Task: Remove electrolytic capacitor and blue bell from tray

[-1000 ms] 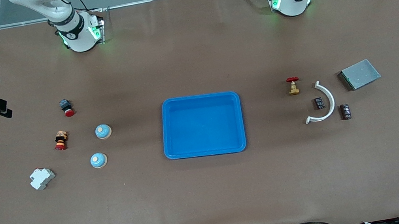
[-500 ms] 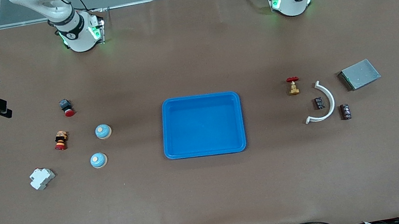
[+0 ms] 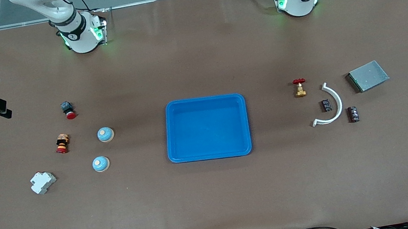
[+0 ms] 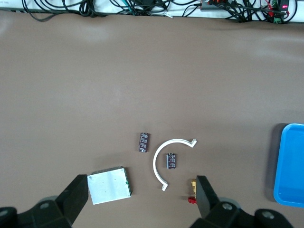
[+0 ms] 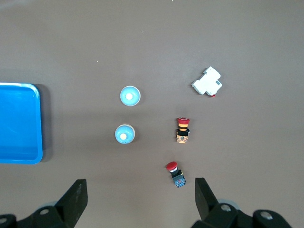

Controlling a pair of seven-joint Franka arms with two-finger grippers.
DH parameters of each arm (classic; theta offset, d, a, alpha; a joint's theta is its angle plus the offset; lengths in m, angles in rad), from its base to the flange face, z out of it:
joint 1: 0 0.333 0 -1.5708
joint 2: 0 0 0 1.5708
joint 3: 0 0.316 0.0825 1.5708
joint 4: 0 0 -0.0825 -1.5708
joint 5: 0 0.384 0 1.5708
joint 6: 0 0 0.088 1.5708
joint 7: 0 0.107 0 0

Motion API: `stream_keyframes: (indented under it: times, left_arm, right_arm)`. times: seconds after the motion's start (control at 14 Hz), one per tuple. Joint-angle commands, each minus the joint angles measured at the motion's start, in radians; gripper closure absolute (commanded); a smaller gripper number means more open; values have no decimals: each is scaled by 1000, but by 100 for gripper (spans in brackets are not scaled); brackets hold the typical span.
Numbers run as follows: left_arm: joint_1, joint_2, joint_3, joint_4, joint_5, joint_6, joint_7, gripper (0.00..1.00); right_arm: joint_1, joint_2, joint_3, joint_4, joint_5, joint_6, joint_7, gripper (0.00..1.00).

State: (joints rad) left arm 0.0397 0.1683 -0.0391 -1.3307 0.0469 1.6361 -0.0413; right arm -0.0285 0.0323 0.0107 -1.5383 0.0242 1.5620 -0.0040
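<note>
Two dark capacitors lie toward the left arm's end of the table, one on each side of a white curved strip. Two light blue bells sit toward the right arm's end. Between the two groups lies the blue tray with nothing in it. My left gripper hangs open high over the capacitors. My right gripper hangs open high over the bells. Neither holds anything.
By the capacitors are a grey metal box and a small brass valve with a red handle. By the bells are a red push button, a striped button switch and a white breaker. Cables run along the table's near edge.
Both grippers have drifted slightly at the edges of the front view, still open. Nothing on the table has moved.
</note>
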Motion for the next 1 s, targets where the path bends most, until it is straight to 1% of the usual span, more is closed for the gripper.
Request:
stream_keyframes:
  times: [0.0,0.14,0.21,0.36,0.5,0.57,0.79,0.93]
  left_arm:
    - [-130,-29,112,-21,-31,7,-3,0]
    - [-139,-65,116,-59,-47,7,-17,0]
    - [-141,-100,116,-106,-45,11,-12,0]
    - [-146,-182,116,-239,-45,80,-12,0]
    - [-138,-268,111,-385,-47,196,-14,0]
    - [-138,-273,111,-395,-47,209,-12,0]
    - [-139,-259,111,-384,-47,206,3,0]
    - [-138,-256,111,-383,-47,185,8,0]
  right_arm:
    - [5,-31,2,-42,-10,26,18,0]
    - [4,-34,2,-48,-10,30,16,0]
    - [4,-34,2,-48,-10,30,16,0]
    - [2,-37,0,-46,-13,32,16,0]
    - [2,-37,0,-48,-13,38,16,0]
    - [2,-37,0,-48,-13,38,16,0]
    - [2,-37,0,-48,-13,39,16,0]
    - [2,-37,0,-48,-13,39,16,0]
